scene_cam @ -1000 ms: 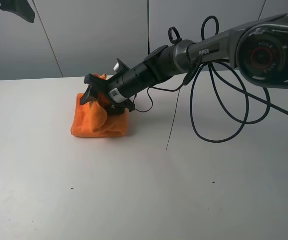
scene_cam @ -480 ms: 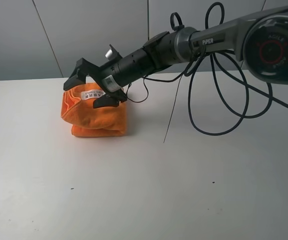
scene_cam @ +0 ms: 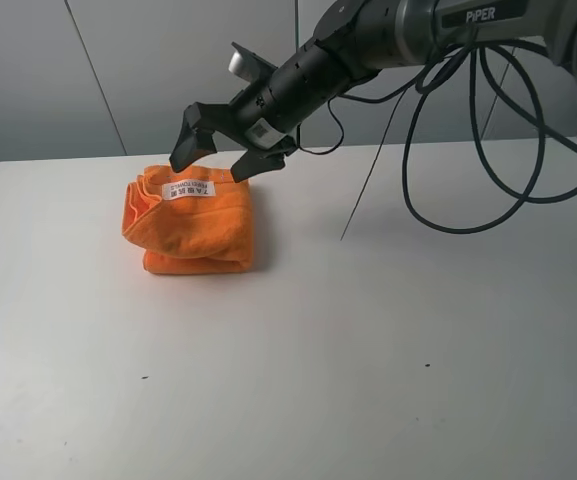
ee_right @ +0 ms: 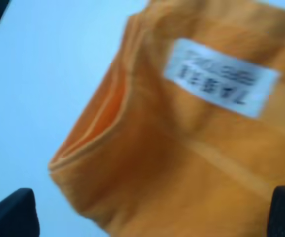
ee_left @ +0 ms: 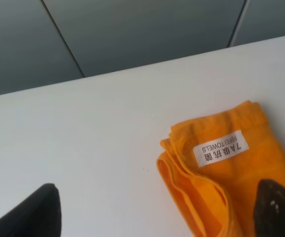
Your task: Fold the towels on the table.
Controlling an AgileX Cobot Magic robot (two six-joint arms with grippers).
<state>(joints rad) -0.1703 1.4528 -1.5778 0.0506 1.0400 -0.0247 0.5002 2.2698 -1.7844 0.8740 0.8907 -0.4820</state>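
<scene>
Hovering right gripper (scene_cam: 218, 150) – jaws wide, empty | folded towel (scene_cam: 190, 218) below – label (scene_cam: 186, 188) up | table (scene_cam: 388, 340)

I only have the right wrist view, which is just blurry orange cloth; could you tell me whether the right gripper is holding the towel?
Observer: No. In the high view the right gripper is open and empty, over the far edge of the towel.
Operator: Is the towel folded?
Observer: Yes, it lies as a compact folded bundle on the table.
Operator: And the left gripper?
Observer: The left wrist view shows the left gripper open, holding nothing, facing the towel.
</scene>
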